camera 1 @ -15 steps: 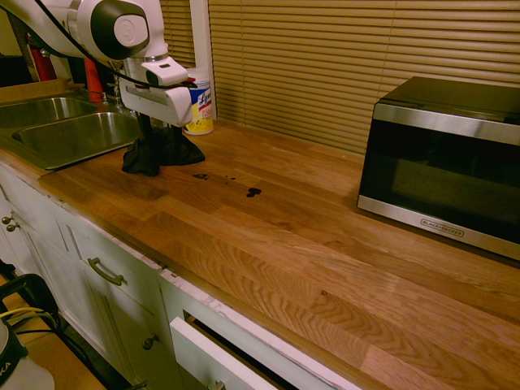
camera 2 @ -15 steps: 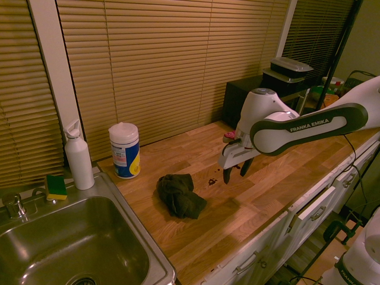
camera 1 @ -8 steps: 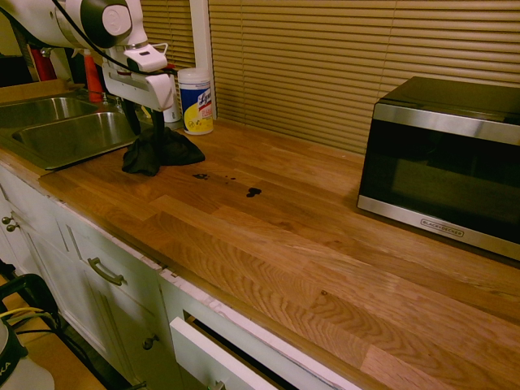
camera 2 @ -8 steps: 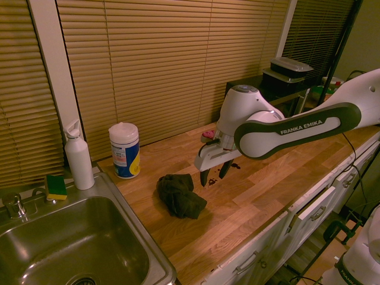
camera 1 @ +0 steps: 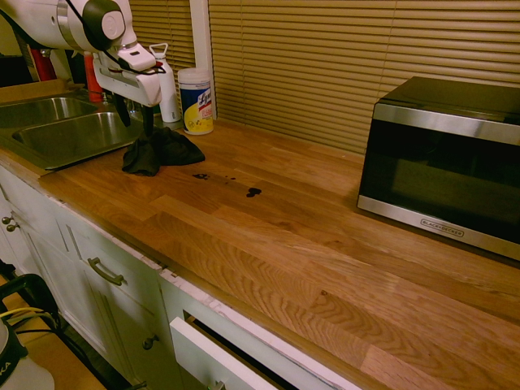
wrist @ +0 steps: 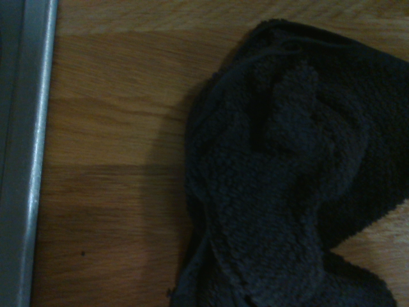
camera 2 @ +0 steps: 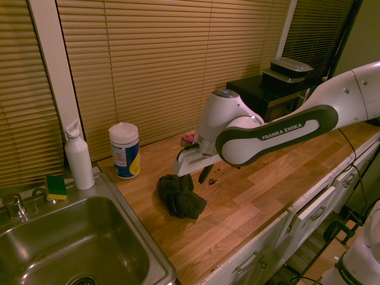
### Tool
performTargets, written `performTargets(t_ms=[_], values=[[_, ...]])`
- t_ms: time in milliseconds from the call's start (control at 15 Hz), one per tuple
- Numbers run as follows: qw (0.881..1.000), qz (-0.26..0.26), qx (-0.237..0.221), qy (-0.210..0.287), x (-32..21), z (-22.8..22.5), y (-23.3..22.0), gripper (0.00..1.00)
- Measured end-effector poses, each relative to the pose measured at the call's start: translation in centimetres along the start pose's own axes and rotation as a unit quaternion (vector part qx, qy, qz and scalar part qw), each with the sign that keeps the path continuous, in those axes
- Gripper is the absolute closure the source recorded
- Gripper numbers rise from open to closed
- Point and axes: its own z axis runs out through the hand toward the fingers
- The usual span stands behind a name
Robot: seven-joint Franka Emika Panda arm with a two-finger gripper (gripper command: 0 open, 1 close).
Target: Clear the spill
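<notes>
at the left of the first exterior view a steel sink is set into the wooden counter. the gripper hangs just above a crumpled black cloth, its two dark fingers spread apart and holding nothing. behind the cloth stand a white bottle and a wipes canister. the spill, a few small dark blotches, lies on the bare wood just past the cloth, apart from it. a microwave sits at the far right.
</notes>
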Motion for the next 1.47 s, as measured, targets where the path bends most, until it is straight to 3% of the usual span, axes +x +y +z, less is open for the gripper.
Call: performTargets(t_ms=[667, 733, 1467], values=[[0.999, 0.017, -0.025, 0.012, 2.1, 6.4, -4.1, 0.0], [0.999, 0.019, -0.028, 0.011, 2.4, 7.0, -4.3, 1.0], [0.999, 0.029, -0.041, 0.008, 3.9, 9.1, -4.7, 1.0]])
